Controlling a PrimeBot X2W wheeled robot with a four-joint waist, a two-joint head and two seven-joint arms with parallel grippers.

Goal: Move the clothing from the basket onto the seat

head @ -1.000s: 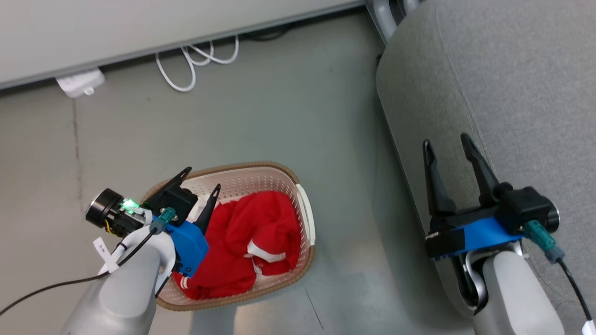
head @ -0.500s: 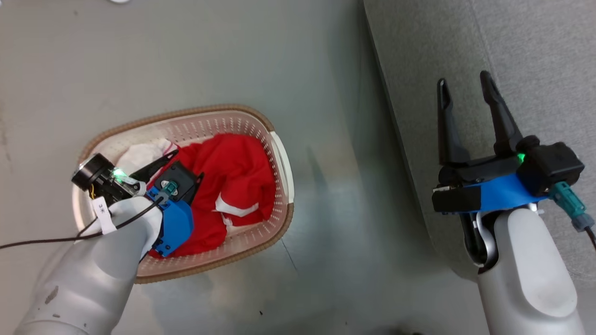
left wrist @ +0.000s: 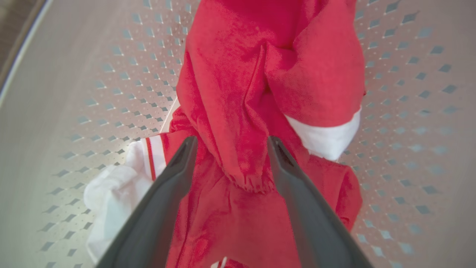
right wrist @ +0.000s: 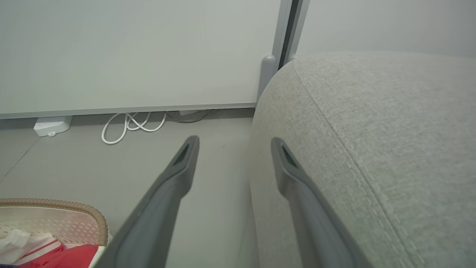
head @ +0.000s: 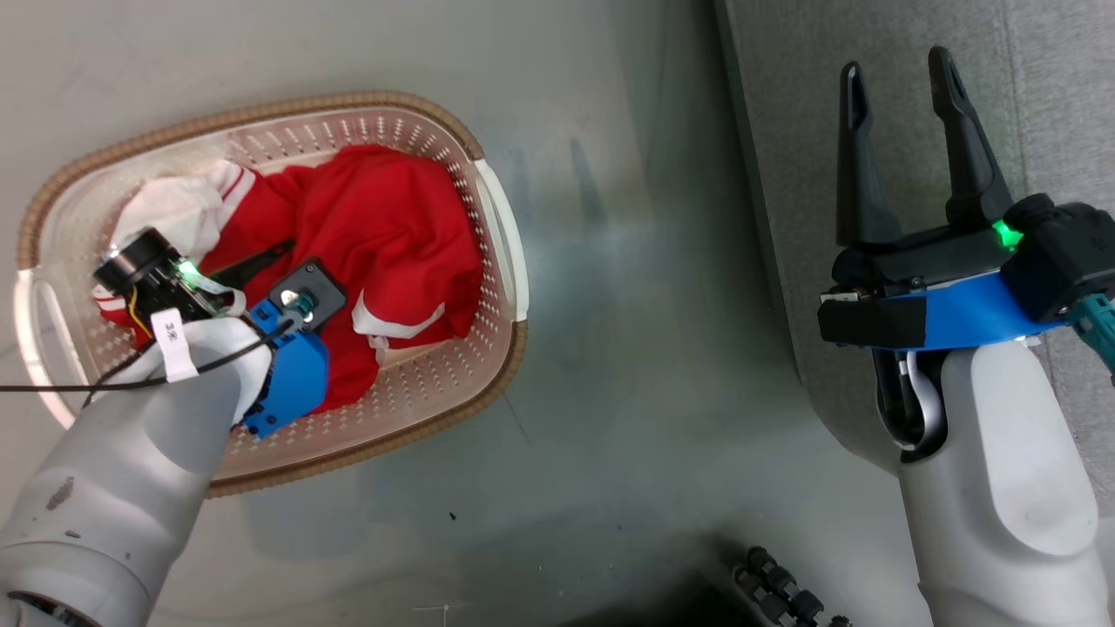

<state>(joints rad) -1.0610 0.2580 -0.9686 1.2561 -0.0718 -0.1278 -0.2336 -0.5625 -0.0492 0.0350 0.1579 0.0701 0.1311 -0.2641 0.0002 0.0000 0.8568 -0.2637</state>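
**A:** Jaws first: how do they stand?

**B:** Spread wide on both arms, and neither pair grips anything. The left gripper (left wrist: 231,143) is down inside the basket (head: 287,106) and points at the clothes (head: 392,205). A gathered red hem lies in the gap between its two tips. I cannot tell whether the tips touch the cloth.

**A:** And the other arm?

**B:** The right gripper (head: 897,63) hangs at the rounded edge of the seat (head: 1045,96), on the side that faces the basket. It is well apart from the clothes. In its own wrist view one tip stands against the floor (head: 627,313) and the other against the grey upholstery.

**A:** Where are the clothes exactly?

**B:** All inside the basket's rim. A crumpled red heap with white trim fills the middle and reaches the end nearest the seat. A white bunch with red stripes sits at the far left corner, against the perforated wall.

**A:** And the basket itself?

**B:** It is on the floor, to the robot's left of the seat, with a strip of floor between the two. One white handle (head: 501,235) is on the side toward the seat.

**A:** Anything else around?

**B:** A looped white cable (right wrist: 126,126) lies on the floor at the foot of the wall (right wrist: 141,52). A small white box (right wrist: 52,125) sits just beside it.
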